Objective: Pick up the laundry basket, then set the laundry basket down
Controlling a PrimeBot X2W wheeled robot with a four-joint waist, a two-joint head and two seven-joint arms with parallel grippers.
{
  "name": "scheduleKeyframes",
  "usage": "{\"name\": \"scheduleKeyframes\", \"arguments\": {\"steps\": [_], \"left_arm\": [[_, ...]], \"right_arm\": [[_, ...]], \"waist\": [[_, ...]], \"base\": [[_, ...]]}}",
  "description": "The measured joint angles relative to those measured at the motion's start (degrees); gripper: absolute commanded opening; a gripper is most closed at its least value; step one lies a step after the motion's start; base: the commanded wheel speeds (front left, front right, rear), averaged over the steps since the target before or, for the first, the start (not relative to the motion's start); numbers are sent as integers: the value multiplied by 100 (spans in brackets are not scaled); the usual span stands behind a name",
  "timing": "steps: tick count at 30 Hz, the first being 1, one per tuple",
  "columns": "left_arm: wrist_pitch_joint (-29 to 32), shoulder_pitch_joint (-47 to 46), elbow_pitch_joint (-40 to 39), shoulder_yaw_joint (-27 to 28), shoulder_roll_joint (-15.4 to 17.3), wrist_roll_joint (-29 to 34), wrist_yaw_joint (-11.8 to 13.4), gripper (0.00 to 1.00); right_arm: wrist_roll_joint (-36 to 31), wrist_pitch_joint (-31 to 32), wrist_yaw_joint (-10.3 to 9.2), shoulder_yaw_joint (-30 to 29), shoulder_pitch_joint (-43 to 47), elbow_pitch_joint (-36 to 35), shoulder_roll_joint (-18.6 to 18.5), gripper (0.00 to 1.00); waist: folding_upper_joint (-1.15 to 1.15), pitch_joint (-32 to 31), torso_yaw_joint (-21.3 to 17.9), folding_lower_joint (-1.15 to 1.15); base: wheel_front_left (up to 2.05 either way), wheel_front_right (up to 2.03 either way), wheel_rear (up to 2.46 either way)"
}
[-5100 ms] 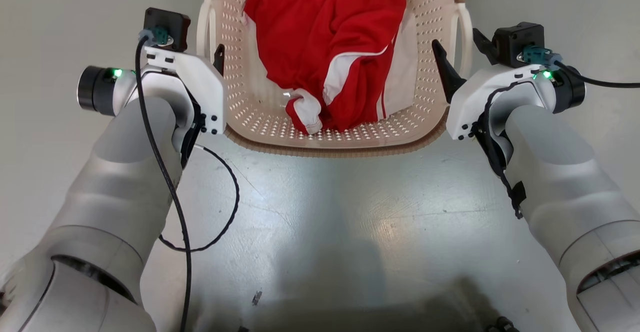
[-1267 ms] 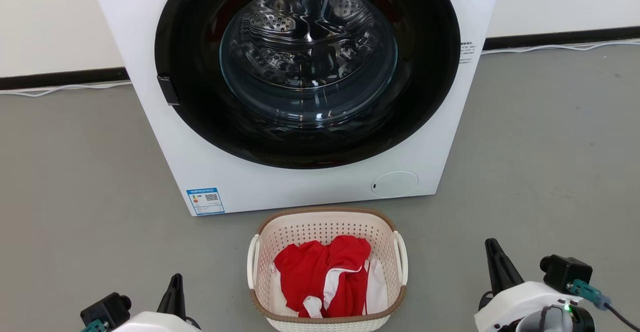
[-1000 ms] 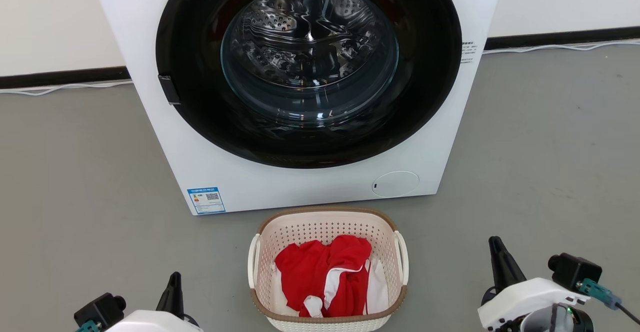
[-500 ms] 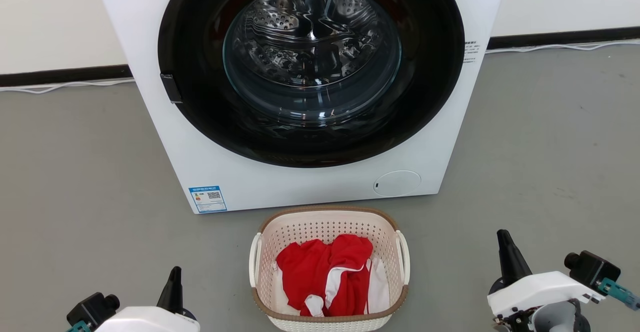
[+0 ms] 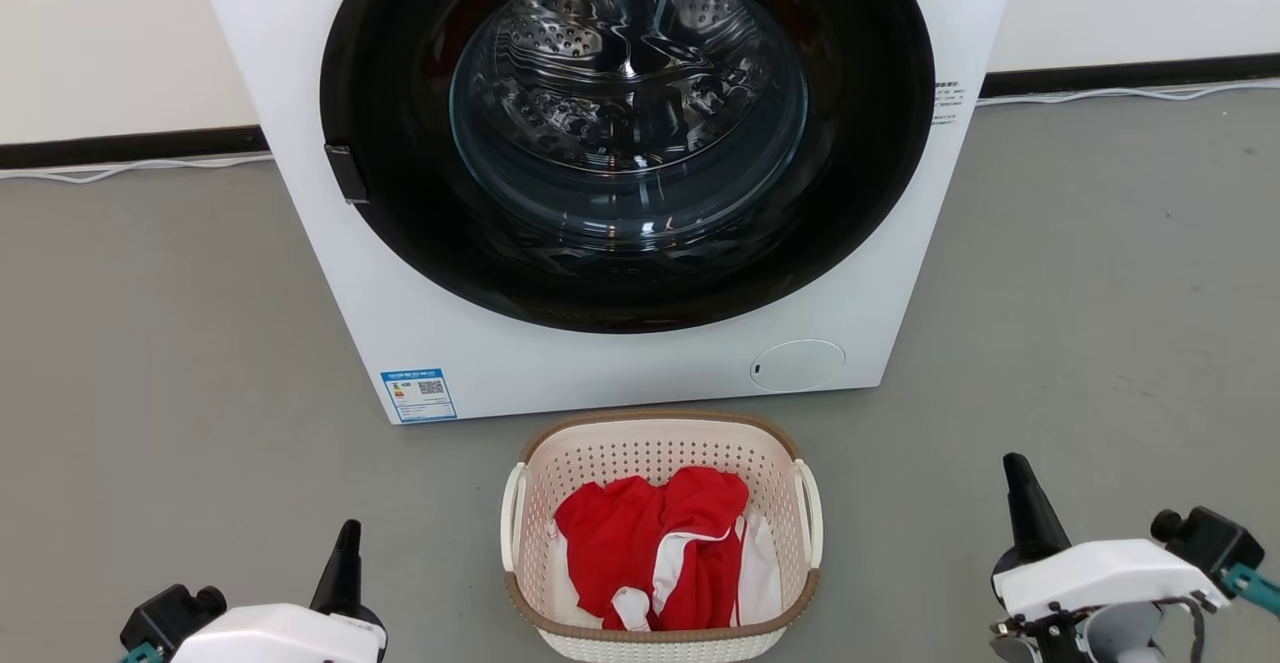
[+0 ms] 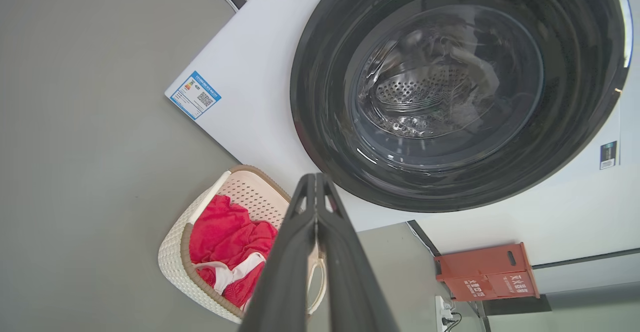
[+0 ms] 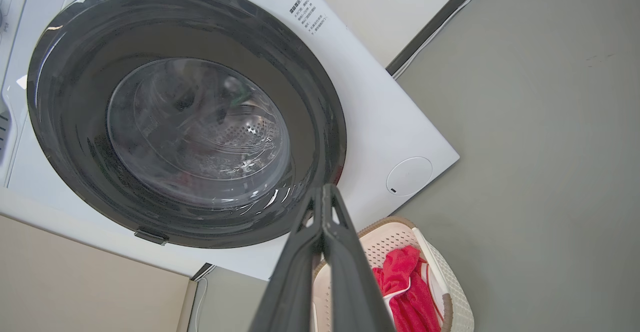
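The basket (image 5: 655, 415) sits on the grey floor (image 5: 150, 343), its far rim close to the washer (image 5: 620, 373), with red cloth (image 5: 640, 543) inside. Open floor flanks both handles. The left hand (image 5: 346, 553) and the right hand (image 5: 1022, 493) hang well apart from the basket, one to each side, fingers pressed together on nothing. A pale wall (image 5: 100, 33) with dark skirting runs behind.
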Motion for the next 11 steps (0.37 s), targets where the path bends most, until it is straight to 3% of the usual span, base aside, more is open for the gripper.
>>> {"name": "scheduleKeyframes", "arguments": {"steps": [11], "left_arm": [[169,-2,-126,43,-18,-571,-69,0]], "right_arm": [[736,167,0,-70,69,-163,0,0]], "waist": [[0,10,20,0]], "base": [[0,0,0]]}}
